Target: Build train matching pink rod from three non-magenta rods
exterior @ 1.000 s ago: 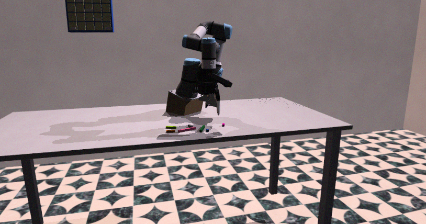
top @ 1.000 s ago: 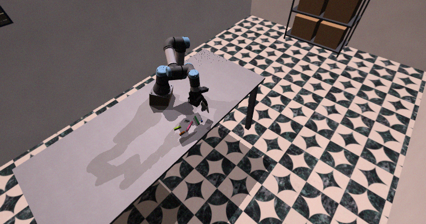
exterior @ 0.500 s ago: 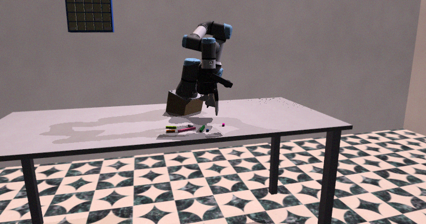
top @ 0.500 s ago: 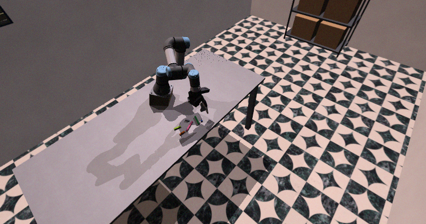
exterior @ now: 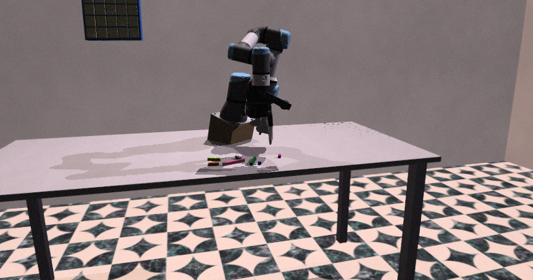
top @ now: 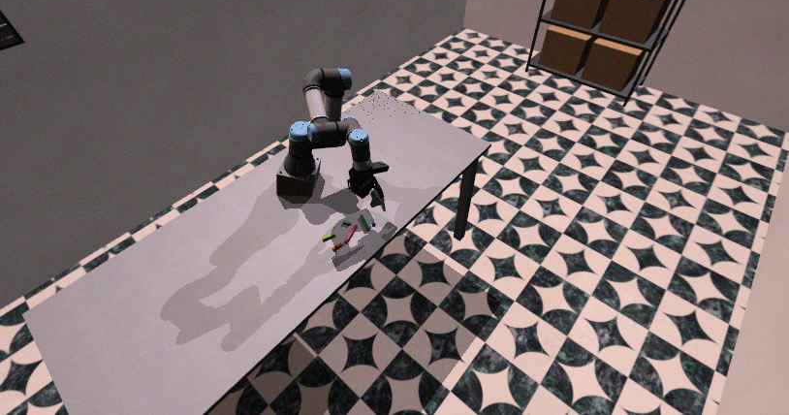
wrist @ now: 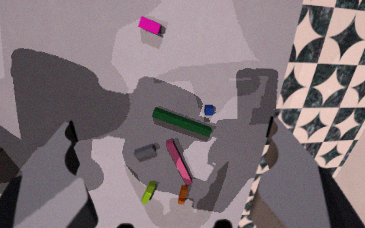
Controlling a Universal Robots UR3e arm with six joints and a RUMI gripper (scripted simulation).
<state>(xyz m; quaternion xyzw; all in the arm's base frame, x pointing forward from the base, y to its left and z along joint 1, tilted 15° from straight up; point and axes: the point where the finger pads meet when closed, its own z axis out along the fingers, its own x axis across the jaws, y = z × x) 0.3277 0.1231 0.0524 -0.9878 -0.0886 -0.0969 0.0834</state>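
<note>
My gripper [top: 384, 187] [exterior: 279, 125] [wrist: 173, 120] is open and empty, high above the rods. The pink rod [top: 351, 234] [exterior: 233, 161] [wrist: 180, 162] lies in the middle of the group. The green rod [top: 364, 222] [exterior: 253, 160] [wrist: 182, 122] lies beyond its upper end in the wrist view, the small blue rod [exterior: 259, 163] [wrist: 209, 110] close beside green. The grey rod [exterior: 238, 157] [wrist: 145, 152] lies left of pink, the lime rod [top: 329, 237] [exterior: 213, 159] [wrist: 148, 192] below grey. The orange rod [top: 337, 245] [exterior: 213, 163] [wrist: 183, 194] lies just off pink's lower end.
The magenta rod [exterior: 279, 156] [wrist: 150, 25] lies apart, at the top of the wrist view; the top view does not show it. The table [top: 138, 280] [exterior: 372, 148] has its front edge close beyond the blue rod. The robot's base block [exterior: 230, 131] stands behind the rods.
</note>
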